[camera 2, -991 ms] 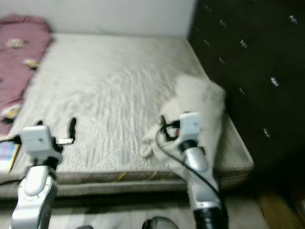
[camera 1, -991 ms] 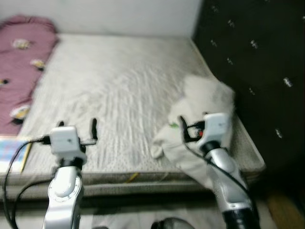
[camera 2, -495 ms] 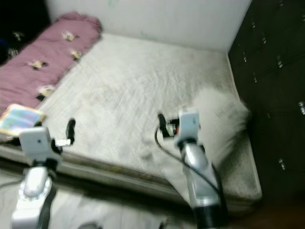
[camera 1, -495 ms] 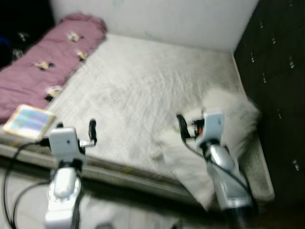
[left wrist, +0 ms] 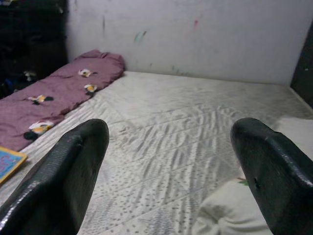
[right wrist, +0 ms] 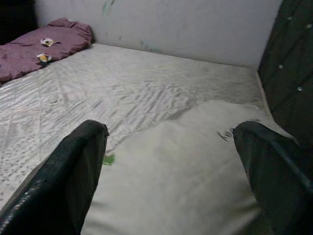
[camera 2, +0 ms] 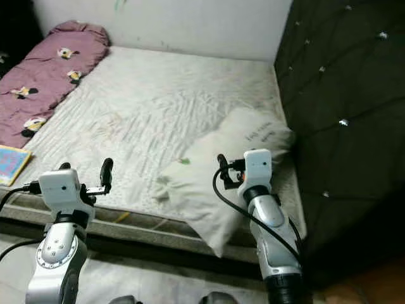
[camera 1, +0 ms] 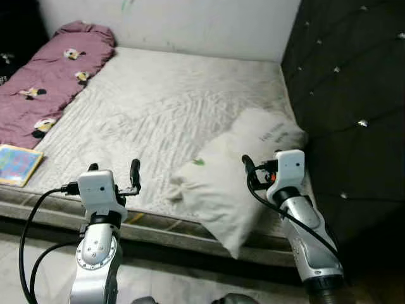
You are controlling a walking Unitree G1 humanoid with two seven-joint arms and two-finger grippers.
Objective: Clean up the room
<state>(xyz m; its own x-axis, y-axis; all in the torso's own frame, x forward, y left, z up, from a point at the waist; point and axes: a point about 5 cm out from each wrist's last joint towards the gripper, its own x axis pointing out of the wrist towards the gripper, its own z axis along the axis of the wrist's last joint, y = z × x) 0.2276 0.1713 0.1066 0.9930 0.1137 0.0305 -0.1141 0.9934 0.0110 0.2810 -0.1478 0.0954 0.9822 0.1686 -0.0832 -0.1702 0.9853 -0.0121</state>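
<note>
Both grippers held above the near edge of the bed, fingers spread, holding nothing.
A soft, crumpled white pillow [camera 1: 234, 171] lies at the near right corner of the quilted grey mattress [camera 1: 164, 101], overhanging its edge beside the dark tufted headboard [camera 1: 348, 95]; the right gripper [right wrist: 171, 171] hovers over it without touching; the left gripper [left wrist: 166, 166] hangs over bare mattress; a plum cartoon-print blanket [camera 1: 50, 76] lines the far left edge, a flat colourful book [camera 1: 18, 164] beside it.

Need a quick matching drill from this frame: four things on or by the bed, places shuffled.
1. white pillow
2. maroon cartoon-print quilt
3. colourful picture book
4. dark tufted headboard

a. robot's far left, along the mattress edge
b. upright on the robot's right
c. near left mattress corner
d. beside the right claw, overhanging the near edge

Pairs: 1-d, 2-a, 3-c, 4-b
</note>
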